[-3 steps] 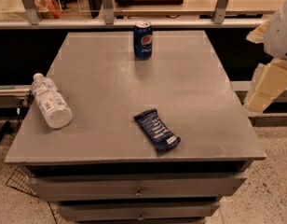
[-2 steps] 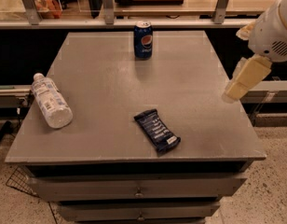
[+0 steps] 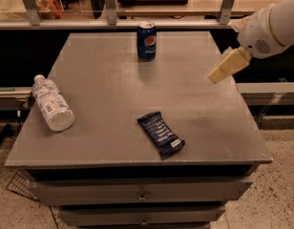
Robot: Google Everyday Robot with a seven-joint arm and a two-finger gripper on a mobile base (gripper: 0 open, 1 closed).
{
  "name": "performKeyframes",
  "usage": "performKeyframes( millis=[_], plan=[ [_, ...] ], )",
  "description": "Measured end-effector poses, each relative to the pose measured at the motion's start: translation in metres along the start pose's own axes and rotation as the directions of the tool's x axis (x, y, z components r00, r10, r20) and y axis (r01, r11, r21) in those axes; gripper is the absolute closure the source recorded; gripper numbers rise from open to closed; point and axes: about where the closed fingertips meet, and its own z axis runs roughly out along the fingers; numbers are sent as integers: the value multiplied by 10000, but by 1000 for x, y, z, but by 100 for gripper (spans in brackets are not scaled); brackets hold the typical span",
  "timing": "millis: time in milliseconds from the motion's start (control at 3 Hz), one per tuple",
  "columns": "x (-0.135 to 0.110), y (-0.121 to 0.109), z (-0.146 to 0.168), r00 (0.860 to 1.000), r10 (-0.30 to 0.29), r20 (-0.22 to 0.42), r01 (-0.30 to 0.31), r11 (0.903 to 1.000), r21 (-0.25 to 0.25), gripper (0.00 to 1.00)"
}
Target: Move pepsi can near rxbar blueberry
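Note:
The pepsi can (image 3: 147, 40) stands upright at the far middle of the grey table (image 3: 99, 89). The rxbar blueberry (image 3: 161, 133) lies flat near the front, right of centre, angled. My gripper (image 3: 225, 66) is above the table's right side, its cream-coloured end pointing down-left, well to the right of the can and behind the bar. It holds nothing that I can see.
A clear plastic bottle (image 3: 52, 103) lies on its side near the left edge. The table has drawers (image 3: 142, 193) below its front. A counter with metal posts (image 3: 110, 4) runs behind the table's far edge.
My arm has swung in from the right edge of view, leftward and farther back over the table's right side. The can, bar and bottle have not moved.

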Motion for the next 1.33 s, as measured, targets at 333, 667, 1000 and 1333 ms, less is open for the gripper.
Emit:
performKeyframes(
  millis=[333, 667, 1000, 1333],
  plan=[
    [-15, -12, 6, 9980, 110, 618, -135, 9991, 412, 0],
    [-15, -10, 7, 9977, 187, 652, -211, 9992, 352, 0],
    [-22, -5, 38, 9901, 620, 1260, -661, 9974, 294, 0],
    [-38, -4, 87, 9638, 1464, 2229, -1519, 9884, 78, 0]
  ],
)
